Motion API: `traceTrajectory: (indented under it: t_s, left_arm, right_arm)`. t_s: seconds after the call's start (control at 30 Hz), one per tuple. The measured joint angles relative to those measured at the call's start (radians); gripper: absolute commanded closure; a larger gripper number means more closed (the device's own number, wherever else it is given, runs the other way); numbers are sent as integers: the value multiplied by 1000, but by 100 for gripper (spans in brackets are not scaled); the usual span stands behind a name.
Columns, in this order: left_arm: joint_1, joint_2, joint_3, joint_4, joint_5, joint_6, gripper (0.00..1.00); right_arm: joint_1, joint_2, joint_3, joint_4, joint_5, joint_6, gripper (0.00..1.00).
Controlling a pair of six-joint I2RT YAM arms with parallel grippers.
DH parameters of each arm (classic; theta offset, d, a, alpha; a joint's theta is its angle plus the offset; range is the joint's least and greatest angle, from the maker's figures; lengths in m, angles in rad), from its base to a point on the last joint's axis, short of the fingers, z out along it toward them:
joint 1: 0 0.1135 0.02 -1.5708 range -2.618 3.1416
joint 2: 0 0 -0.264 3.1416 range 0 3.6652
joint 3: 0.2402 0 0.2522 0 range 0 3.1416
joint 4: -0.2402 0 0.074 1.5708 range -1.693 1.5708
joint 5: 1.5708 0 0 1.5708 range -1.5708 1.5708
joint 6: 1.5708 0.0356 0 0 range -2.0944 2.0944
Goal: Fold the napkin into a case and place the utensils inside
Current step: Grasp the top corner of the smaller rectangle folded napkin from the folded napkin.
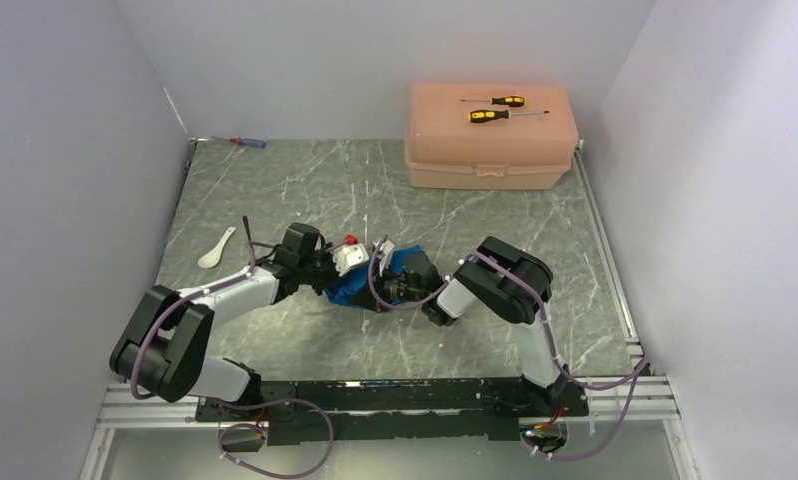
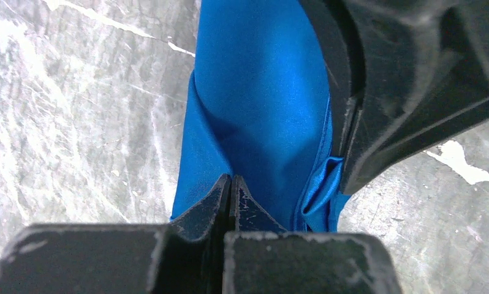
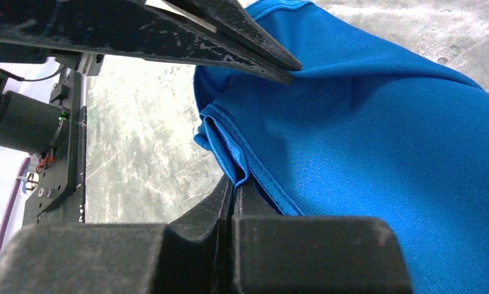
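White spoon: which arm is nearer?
Left. The left arm passes close beside the white spoon, on its base side. The right arm sits well off to the right, beyond the napkin.

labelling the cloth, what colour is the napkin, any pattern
The napkin is plain bright blue, no pattern; clearest in the right wrist view.
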Motion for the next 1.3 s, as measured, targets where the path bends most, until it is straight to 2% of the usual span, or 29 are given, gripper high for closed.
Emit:
traceTrajectory:
  t_s: [0.5,1.0,1.3]
  left_arm:
    - [4,-64,-74,20,55,71,97]
    - [4,-76,-82,98,63,47,97]
    - [4,-101,-82,133,38,16,97]
  right_arm:
    - [-74,-101,34,-217,-44,6,100]
    - [-91,-72,250,-607,-59,8,100]
    - [-110,-33,330,-727,-120,12,100]
